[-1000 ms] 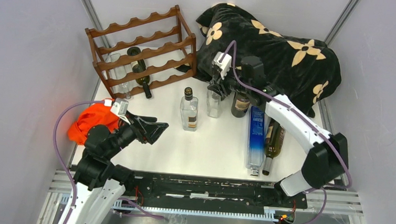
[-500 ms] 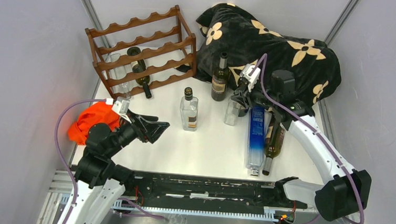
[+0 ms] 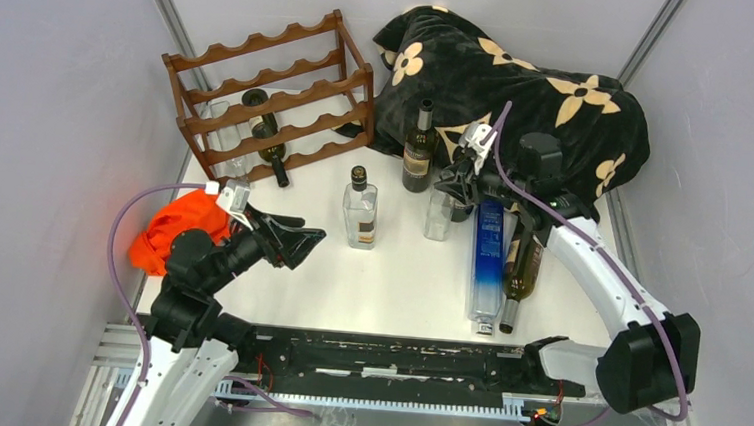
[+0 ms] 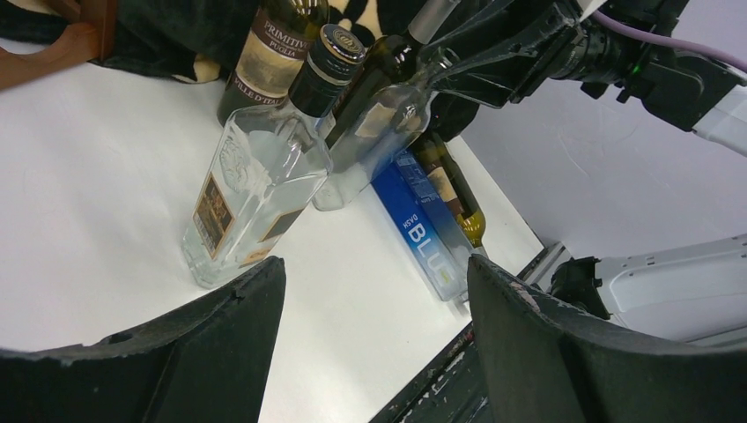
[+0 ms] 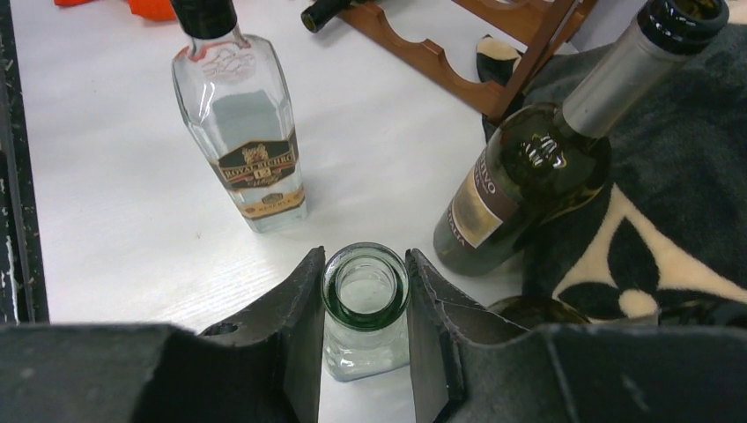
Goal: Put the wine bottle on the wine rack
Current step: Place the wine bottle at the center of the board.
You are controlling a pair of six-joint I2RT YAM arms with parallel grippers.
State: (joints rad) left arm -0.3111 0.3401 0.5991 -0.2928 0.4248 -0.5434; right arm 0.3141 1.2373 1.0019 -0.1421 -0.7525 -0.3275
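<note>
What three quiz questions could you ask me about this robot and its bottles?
1. True or false: the right gripper is shut on the open neck of the clear bottle.
2. Pick one. The blue bottle is: A) standing upright, B) lying on the table, C) wrapped in a blanket.
3. Fill the gap: the left gripper is ____ and holds nothing.

Key: 1 true; 2 B; 3 open.

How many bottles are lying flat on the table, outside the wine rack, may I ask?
2. The blue bottle lies just left of the right arm. The dark wine bottle lies beside it on its right, partly under that arm. The arm may hide more.
</note>
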